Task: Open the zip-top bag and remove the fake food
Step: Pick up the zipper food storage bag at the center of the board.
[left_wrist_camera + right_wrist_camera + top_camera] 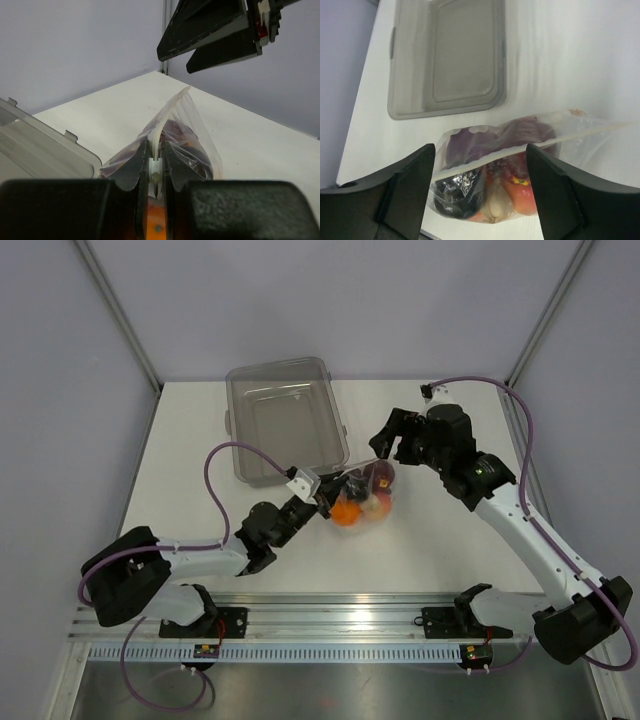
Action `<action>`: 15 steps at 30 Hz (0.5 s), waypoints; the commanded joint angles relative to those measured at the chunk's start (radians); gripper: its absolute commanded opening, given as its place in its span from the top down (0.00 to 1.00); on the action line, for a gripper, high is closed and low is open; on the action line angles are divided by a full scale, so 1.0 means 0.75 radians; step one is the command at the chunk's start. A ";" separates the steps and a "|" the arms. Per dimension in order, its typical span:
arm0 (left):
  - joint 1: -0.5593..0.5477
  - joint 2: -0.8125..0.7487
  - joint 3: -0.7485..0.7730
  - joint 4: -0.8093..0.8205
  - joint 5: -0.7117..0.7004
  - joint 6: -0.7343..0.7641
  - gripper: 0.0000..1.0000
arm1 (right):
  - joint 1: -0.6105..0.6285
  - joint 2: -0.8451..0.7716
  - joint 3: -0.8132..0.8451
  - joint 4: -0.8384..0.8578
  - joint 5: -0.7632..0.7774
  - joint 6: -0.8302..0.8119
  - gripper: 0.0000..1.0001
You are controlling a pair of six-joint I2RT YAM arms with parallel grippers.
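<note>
Clear white-dotted plastic zip-top bag (485, 145), mid-worktop (200, 540), still holds the colourful plastic fake food (515, 185); seal seemingly shut. The left gripper (156, 165) pinches its white zip strip (167, 119); the right gripper (480, 160) hovers above, jaws apart.

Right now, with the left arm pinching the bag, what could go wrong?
The left gripper pinches only the zip strip of the zip-top bag; a tug may pull it free. The open right gripper hangs over the strip's right end and might clamp both lips, keeping the fake food sealed.
</note>
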 commanded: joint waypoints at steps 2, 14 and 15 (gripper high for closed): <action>0.044 -0.098 0.036 0.001 0.094 0.016 1.00 | -0.002 -0.097 -0.097 0.243 -0.284 -0.438 0.17; 0.281 -0.217 0.120 -0.332 0.562 -0.205 1.00 | -0.002 -0.228 -0.319 0.506 -0.642 -0.829 0.08; 0.297 -0.211 0.146 -0.371 0.678 -0.203 1.00 | -0.002 -0.203 -0.298 0.506 -0.679 -0.849 0.08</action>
